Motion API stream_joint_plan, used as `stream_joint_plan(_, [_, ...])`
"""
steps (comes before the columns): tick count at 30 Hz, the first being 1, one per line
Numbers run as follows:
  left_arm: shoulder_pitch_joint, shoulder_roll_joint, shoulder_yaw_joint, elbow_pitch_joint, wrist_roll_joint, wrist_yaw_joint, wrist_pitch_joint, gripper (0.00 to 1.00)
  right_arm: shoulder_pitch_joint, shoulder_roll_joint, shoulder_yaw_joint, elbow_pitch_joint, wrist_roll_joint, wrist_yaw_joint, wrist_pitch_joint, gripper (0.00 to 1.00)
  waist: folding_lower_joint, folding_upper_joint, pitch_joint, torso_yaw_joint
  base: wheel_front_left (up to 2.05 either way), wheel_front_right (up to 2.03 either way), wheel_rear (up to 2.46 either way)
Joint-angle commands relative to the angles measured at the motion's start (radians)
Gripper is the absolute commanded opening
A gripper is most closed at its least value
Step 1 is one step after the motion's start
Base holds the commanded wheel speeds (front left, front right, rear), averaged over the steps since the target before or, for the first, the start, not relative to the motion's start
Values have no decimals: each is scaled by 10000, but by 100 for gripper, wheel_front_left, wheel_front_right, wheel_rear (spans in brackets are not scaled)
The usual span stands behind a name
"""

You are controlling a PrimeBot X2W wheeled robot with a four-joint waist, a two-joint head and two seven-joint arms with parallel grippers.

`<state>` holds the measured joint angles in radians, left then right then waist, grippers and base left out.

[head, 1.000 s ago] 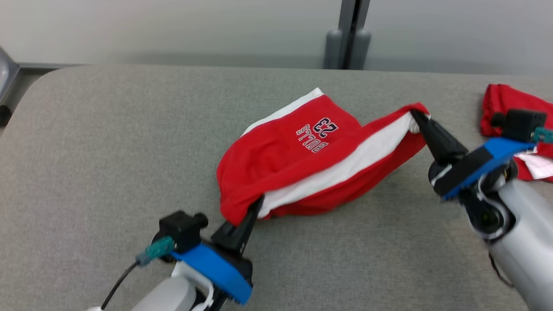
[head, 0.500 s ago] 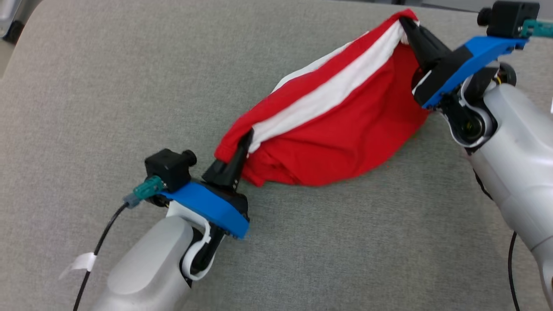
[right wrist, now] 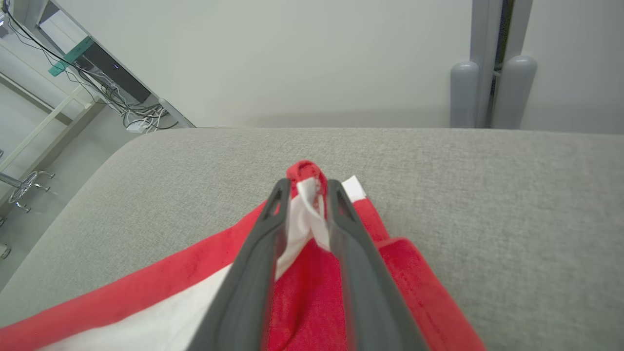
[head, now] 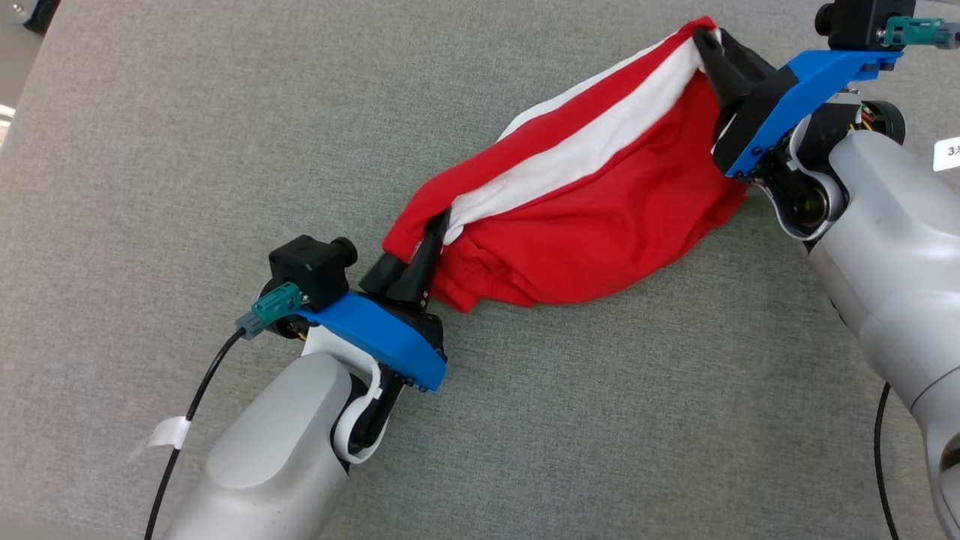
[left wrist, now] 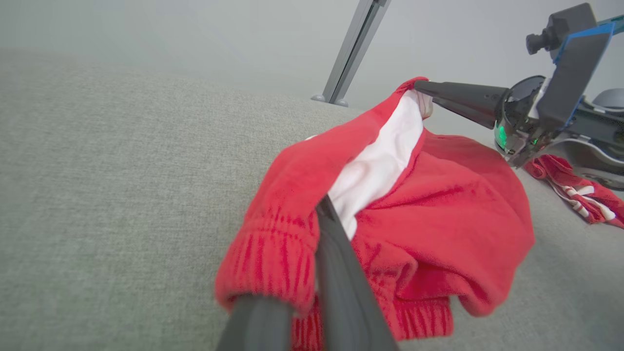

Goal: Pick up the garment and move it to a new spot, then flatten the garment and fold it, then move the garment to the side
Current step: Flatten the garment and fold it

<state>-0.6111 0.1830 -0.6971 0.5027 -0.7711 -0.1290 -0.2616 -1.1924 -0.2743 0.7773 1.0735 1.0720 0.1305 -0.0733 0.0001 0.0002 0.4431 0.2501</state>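
Nearest, the left gripper (head: 439,223) has its two fingers starting to open on the ribbed hem at one end of the garment (head: 600,217), with a fold of red cloth lapping over one finger. From there the garment runs away toward the other hand, its middle sagging onto the grey table (head: 187,150). It is red knit with a broad white band along the upper edge, bunched and creased, not yet flat. At the far end the right gripper (head: 703,41) is opening at the opposite corner, a twist of white and red loose between its tips and still clear of the table. Gripping both ends let the arms carry the garment stretched between them, probably so it would land spread out. Beyond the right gripper lies another red cloth (left wrist: 575,195).
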Motion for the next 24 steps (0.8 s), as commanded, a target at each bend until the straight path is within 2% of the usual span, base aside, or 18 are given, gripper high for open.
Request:
stream_joint_plan(1, [-118, -7, 80, 32, 85, -25, -43, 100, -138, -42, 95, 42, -85, 5, -50, 100, -1, -2, -64, -35, 0, 0, 0])
stream_joint_plan(8, [793, 186, 742, -141, 834, -26, -44, 100, 483, -532, 561, 34, 122, 5, -298, 100, -1, -2, -570, -57, 0, 0, 0])
stream_joint_plan(13, [1675, 298, 1677, -724, 1561, -26, -44, 100, 943, -999, 865, 108, 247, 5, -313, 100, -1, -2, -847, 107, 0, 0, 0])
stream_joint_plan(17, [2288, 80, 2934, -1487, 2127, 91, -43, 100, 1215, -1176, 1060, 251, 368, 5, -281, 100, -1, -2, -868, 259, 0, 0, 0])
stream_joint_plan(24, [3283, -545, 5212, -3054, 4332, 691, -43, 100, 1249, -1171, 1432, 664, 294, 5, -193, 100, -1, -2, -745, 438, 0, 0, 0])
